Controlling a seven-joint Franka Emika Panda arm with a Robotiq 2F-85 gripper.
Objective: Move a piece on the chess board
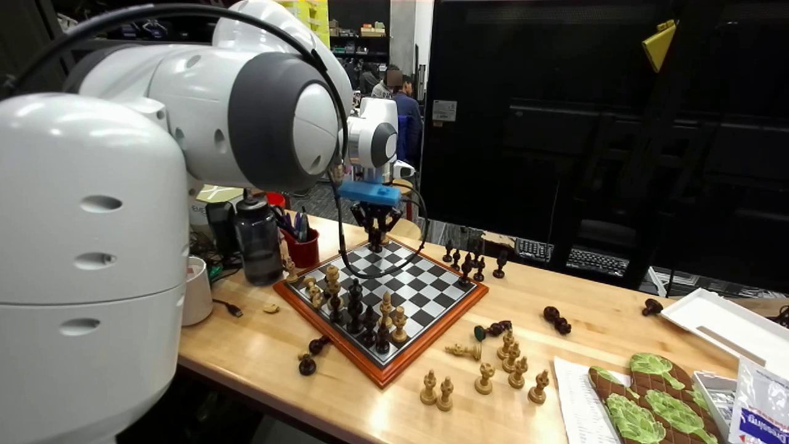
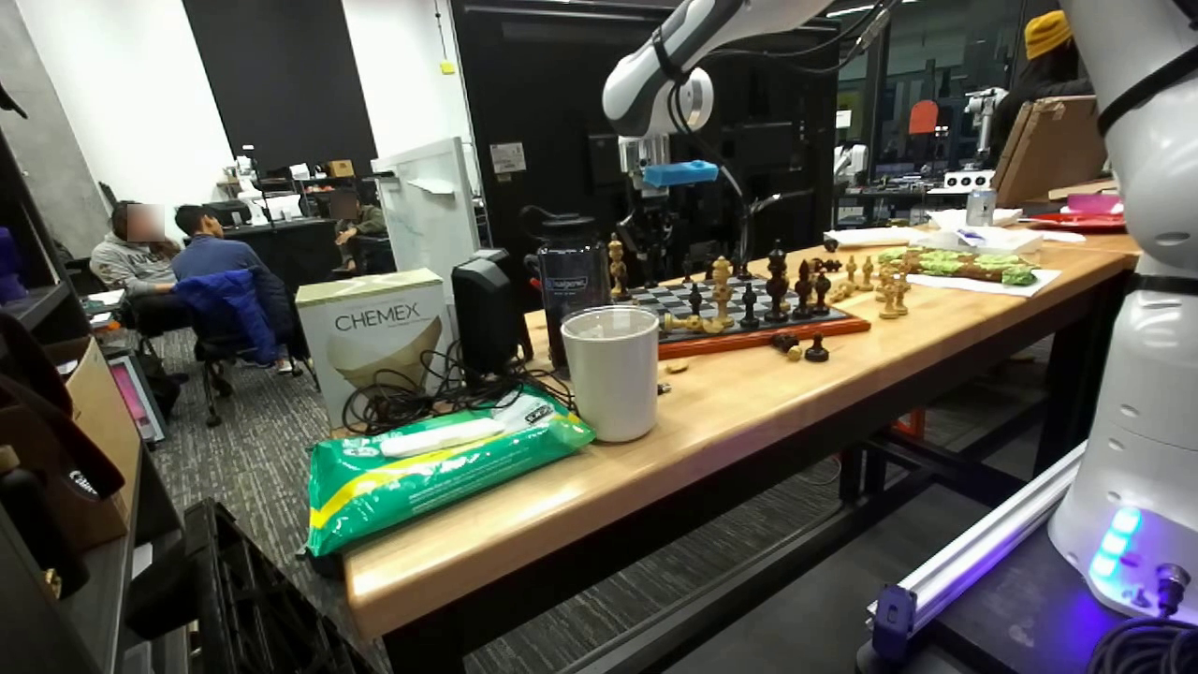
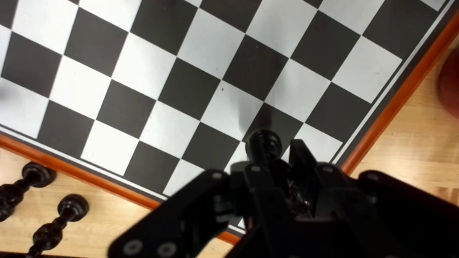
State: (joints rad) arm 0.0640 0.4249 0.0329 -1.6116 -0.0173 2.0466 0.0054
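Observation:
The chess board (image 1: 431, 331) lies on the wooden table; its frame (image 2: 767, 337) and checks (image 3: 193, 87) show in the other views. My gripper (image 3: 278, 150) points down over the board's far corner, also seen in both exterior views (image 1: 375, 229) (image 2: 646, 248). Its fingers are shut on a dark chess piece (image 3: 274, 143), whose base shows below the fingertips over a dark square. Whether the base touches the board I cannot tell. The fingers hide its upper part. Several dark pieces (image 1: 355, 308) and light pieces (image 1: 399, 327) stand near the board's near corner; one light piece (image 1: 313, 291) lies there.
A red cup of pens (image 1: 303, 250) and a dark bottle (image 1: 259, 246) stand close to the board's side. Dark pieces (image 1: 479, 269) stand off the opposite edge. Light pieces (image 1: 484, 378) stand on the table, others lie. A white mug (image 2: 610, 374) and oven mitt (image 1: 653, 394) are farther off.

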